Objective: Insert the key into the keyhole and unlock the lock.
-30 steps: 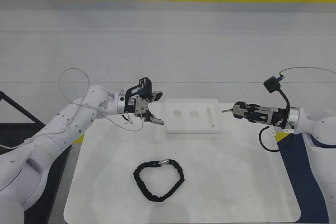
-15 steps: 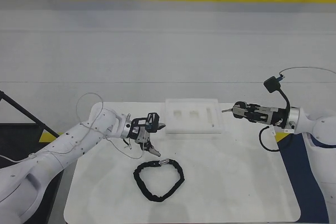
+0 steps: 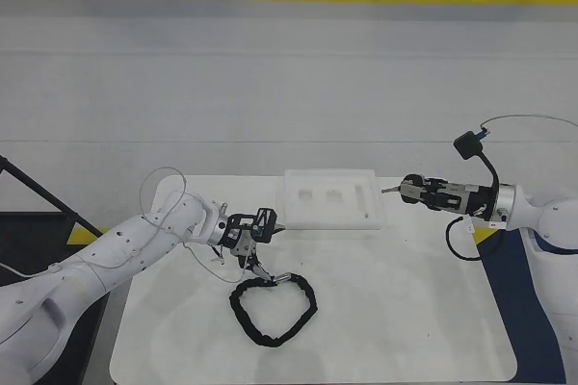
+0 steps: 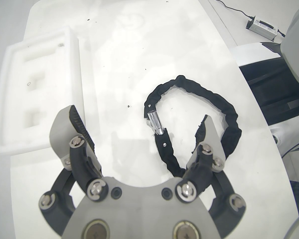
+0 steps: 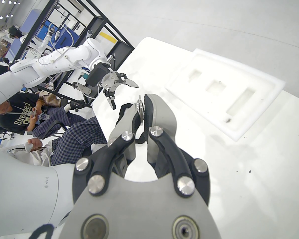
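A black fabric-covered chain lock (image 3: 273, 310) lies in a loop on the white table (image 3: 414, 308), its silver lock cylinder (image 3: 282, 279) at the far side of the loop. My left gripper (image 3: 268, 252) hangs open just above that cylinder; in the left wrist view the cylinder (image 4: 155, 123) and chain (image 4: 214, 105) lie between and beyond the gripper (image 4: 139, 118). My right gripper (image 3: 390, 190) is held above the table's right side, shut on a small metal key (image 5: 140, 106). The right wrist view also shows the left gripper (image 5: 125, 96) farther off.
A white foam tray (image 3: 332, 176) with several shallow recesses sits at the table's far edge, between the two arms. A black frame (image 3: 10, 183) stands left of the table. A power adapter (image 4: 262, 27) with its cable lies on the floor.
The left arm has swung from beside the foam tray's left corner down and nearer, so its open gripper is now just over the lock cylinder. The right arm has kept still with the key.
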Controlling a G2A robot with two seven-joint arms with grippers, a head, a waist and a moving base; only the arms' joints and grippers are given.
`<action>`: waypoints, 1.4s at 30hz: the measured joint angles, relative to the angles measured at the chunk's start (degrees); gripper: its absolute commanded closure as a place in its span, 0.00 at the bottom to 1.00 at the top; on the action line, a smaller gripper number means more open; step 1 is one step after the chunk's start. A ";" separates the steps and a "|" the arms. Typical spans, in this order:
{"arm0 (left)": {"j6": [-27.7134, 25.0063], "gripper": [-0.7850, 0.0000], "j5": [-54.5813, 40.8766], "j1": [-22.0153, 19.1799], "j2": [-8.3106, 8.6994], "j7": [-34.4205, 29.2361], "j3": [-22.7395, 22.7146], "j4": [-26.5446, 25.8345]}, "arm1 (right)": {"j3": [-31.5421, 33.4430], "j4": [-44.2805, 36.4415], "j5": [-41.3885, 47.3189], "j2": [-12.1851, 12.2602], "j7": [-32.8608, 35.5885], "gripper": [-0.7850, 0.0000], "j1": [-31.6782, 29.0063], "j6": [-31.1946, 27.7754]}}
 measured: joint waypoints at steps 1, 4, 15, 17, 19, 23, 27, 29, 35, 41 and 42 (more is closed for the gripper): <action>0.00 0.00 0.00 0.00 0.00 0.00 0.00 0.00 | 0.00 0.00 0.00 0.00 0.00 1.00 0.00 0.00; 0.00 0.00 0.00 0.00 0.00 0.00 0.00 0.00 | 0.00 0.00 0.00 0.00 0.00 1.00 0.00 0.00; 5.46 0.00 -6.74 5.46 0.51 -0.74 -2.48 1.69 | 0.00 0.00 0.00 0.00 0.00 1.00 0.00 0.00; 7.57 0.00 -7.63 7.32 0.93 -0.78 -3.20 1.69 | 0.00 0.00 0.00 0.00 0.00 1.00 0.00 0.00; 9.71 0.00 -7.78 8.89 1.37 -1.10 -3.83 0.84 | 0.00 0.00 0.00 0.00 0.00 1.00 0.00 0.00; 15.13 0.00 -8.45 12.79 2.83 -4.06 -5.36 -2.29 | 0.00 0.00 0.00 0.00 0.00 1.00 0.00 0.00; 19.10 0.00 -9.35 16.38 4.59 -7.08 -7.09 -6.61 | 0.00 0.00 0.00 0.00 0.00 1.00 0.00 0.00; 20.97 0.00 -9.15 18.26 5.58 -8.25 -8.03 -8.77 | 0.00 0.00 0.00 0.00 0.00 1.00 0.00 0.00; 26.46 0.00 -7.22 23.17 7.25 -8.34 -10.08 -11.68 | 0.00 0.00 0.00 0.00 0.00 1.00 0.00 0.00; 28.49 0.00 -5.49 25.77 5.95 -6.53 -10.06 -10.05 | 0.00 0.00 0.00 0.00 0.00 1.00 0.00 0.00; 28.55 0.00 -4.63 25.93 5.63 -5.98 -9.93 -9.84 | 0.00 0.00 0.00 0.00 0.00 1.00 0.00 0.00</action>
